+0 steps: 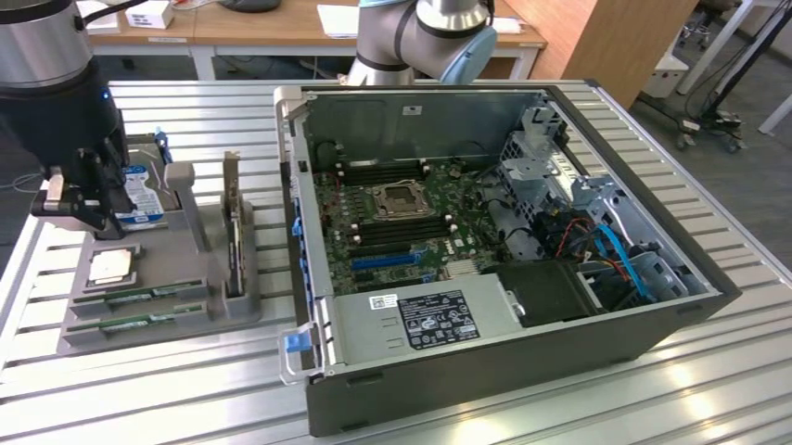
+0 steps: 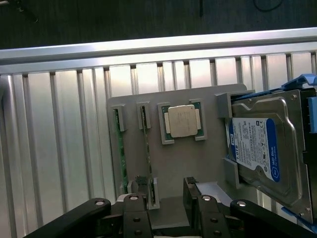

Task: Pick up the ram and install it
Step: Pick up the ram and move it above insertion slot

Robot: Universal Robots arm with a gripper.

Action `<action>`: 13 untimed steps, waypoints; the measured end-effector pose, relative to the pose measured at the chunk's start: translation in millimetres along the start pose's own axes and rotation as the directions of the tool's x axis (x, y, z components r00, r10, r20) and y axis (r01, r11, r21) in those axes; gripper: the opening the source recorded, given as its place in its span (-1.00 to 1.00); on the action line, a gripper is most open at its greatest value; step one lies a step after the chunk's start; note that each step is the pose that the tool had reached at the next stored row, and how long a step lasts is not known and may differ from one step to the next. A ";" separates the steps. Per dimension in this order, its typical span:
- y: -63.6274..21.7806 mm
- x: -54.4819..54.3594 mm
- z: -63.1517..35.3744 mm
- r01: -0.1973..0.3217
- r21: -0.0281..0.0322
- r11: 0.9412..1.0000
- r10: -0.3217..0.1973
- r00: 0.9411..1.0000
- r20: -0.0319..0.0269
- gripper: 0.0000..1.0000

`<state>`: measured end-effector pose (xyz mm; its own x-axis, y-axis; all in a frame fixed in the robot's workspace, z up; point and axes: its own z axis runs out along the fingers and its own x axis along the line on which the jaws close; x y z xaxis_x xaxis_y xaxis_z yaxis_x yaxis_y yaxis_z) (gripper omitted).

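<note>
Aluminium slats, silver and ribbed, form the table (image 1: 161, 389). It has free room at the lower left of the exterior view, in front of the flat grey plastic tray (image 1: 185, 320). Between this tray and the large dark grey computer case (image 1: 495, 371) there is only a narrow gap. The case lies on its side with its wide face open upward, and its walls stand higher than the tray.

The tray keeps each part in its own seat. Two long thin green ram sticks stand on their long edges, parallel at its front edge: the inner ram stick (image 1: 139, 298) (image 2: 147, 153) and the outer ram stick (image 1: 134, 324) (image 2: 120, 148). Behind them sits a square silver processor chip (image 1: 109, 267) (image 2: 182, 120). A silver hard drive with a blue label (image 1: 143, 199) (image 2: 257, 148) rests at the back, and a dark expansion card (image 1: 232, 222) stands upright on the side near the case.

Inside the case are a green motherboard (image 1: 396, 218), a silver power supply box with a label (image 1: 421, 320) and blue cables (image 1: 625, 264).

The black tool (image 1: 77, 211) (image 2: 166, 210) hangs over the tray at the left edge of the exterior view. Its fingers (image 2: 133, 213) stand wide apart and hold nothing. In the wrist view the end of the inner ram stick is just beside one finger, but I cannot tell if they touch.
</note>
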<state>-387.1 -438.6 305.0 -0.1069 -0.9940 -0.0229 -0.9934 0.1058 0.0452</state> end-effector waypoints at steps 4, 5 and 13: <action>0.0 0.0 0.1 0.000 0.000 1.000 0.000 1.000 0.000 -0.17; 0.0 0.0 0.1 0.000 0.000 1.000 0.000 1.000 0.000 -0.17; -0.5 4.6 0.0 0.000 0.000 1.000 0.000 1.000 0.000 -0.17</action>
<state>-387.1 -443.2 304.9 -0.1069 -0.9940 -0.0232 -0.9934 0.1058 0.0450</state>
